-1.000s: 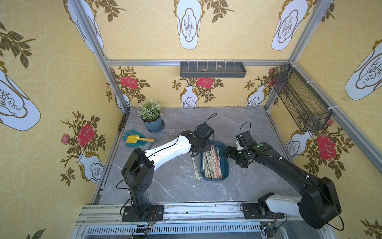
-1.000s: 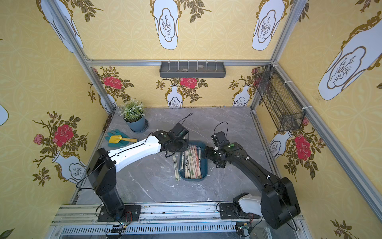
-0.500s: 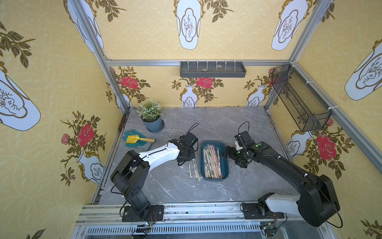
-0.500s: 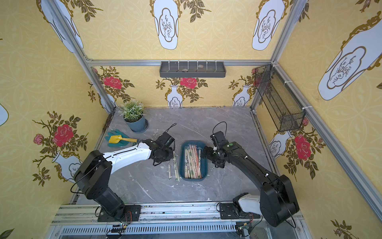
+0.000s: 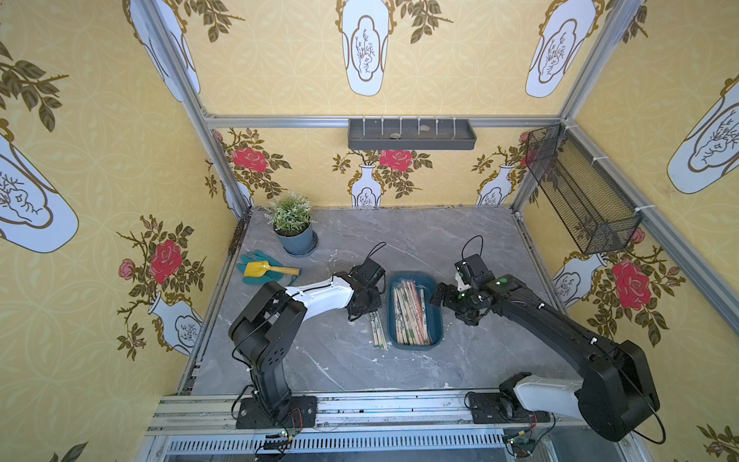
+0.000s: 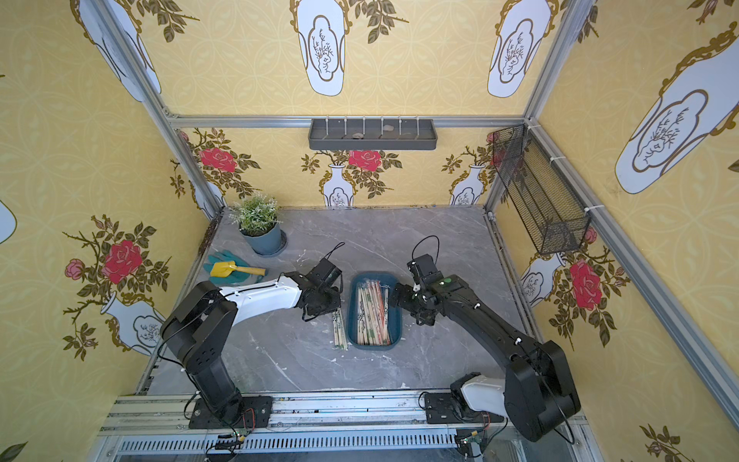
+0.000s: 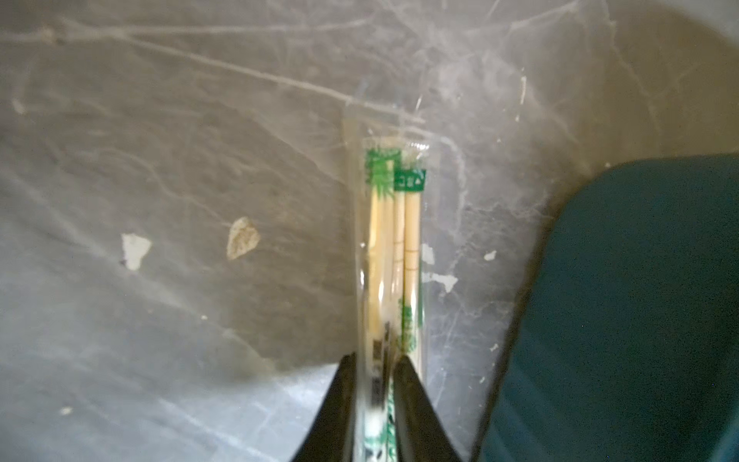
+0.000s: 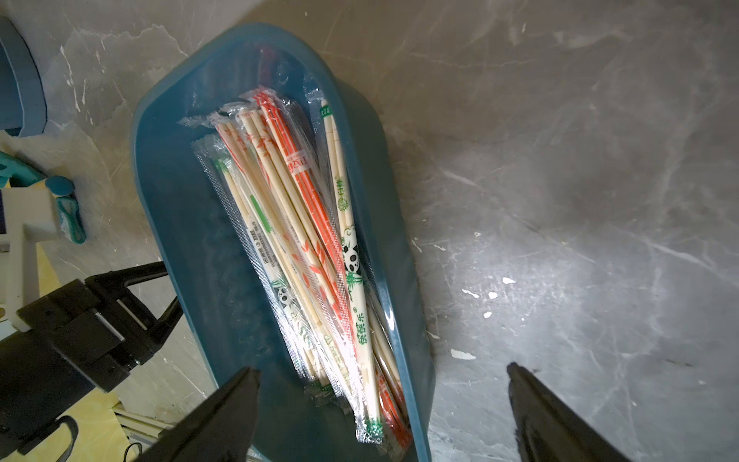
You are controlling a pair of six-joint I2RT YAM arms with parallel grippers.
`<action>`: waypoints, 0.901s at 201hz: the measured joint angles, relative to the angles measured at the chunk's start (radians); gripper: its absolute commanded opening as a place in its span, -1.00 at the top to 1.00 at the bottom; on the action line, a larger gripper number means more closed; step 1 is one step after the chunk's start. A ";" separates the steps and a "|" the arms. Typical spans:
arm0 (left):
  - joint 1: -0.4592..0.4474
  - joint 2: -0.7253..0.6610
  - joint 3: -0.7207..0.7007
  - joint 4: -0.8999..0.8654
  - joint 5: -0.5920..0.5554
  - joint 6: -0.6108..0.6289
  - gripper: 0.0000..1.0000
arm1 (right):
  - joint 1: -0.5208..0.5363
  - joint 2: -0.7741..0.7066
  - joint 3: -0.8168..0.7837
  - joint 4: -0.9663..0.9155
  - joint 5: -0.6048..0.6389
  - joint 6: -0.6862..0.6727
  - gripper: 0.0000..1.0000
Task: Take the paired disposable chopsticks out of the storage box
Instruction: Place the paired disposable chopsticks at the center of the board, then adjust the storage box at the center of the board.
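The storage box [image 5: 436, 320] [image 6: 394, 320], a teal tray, sits mid-table and holds several of the paired disposable chopsticks [image 5: 410, 312] [image 8: 304, 240]. Two more sleeved pairs [image 5: 378, 332] [image 6: 340, 332] lie on the table just left of the box. My left gripper [image 5: 370, 311] [image 7: 374, 360] is low over their far end. Its jaws stand slightly apart on either side of one sleeve [image 7: 394, 240], which rests on the table. My right gripper [image 5: 440, 294] [image 8: 380, 372] is wide open at the box's right side, straddling its rim [image 8: 400, 280] and holding nothing.
A potted plant [image 5: 294, 224] stands at the back left, with a yellow trowel [image 5: 264, 269] on teal gloves in front of it. A grey shelf [image 5: 412, 134] hangs on the back wall. A wire basket [image 5: 580, 192] hangs on the right wall.
My left gripper carried a pair from over the box down to the table on its left, and its jaws have parted a little. The right arm has barely moved.
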 measured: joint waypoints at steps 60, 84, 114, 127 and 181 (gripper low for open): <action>0.000 -0.069 0.008 -0.049 -0.021 -0.013 -0.56 | 0.000 0.000 0.000 0.000 0.007 0.000 -0.95; -0.003 -0.077 0.055 -0.058 -0.026 0.004 -0.57 | 0.000 0.001 0.000 0.001 0.007 0.000 -0.95; -0.020 -0.057 0.125 -0.048 -0.012 0.031 -0.58 | 0.000 0.000 -0.006 0.002 0.008 0.000 -0.95; -0.029 -0.040 0.143 -0.038 0.007 0.036 -0.58 | -0.001 -0.003 -0.008 0.001 0.008 0.000 -0.95; -0.090 0.028 0.201 0.025 0.087 0.038 -0.57 | -0.007 -0.031 -0.025 -0.002 0.016 0.001 -0.95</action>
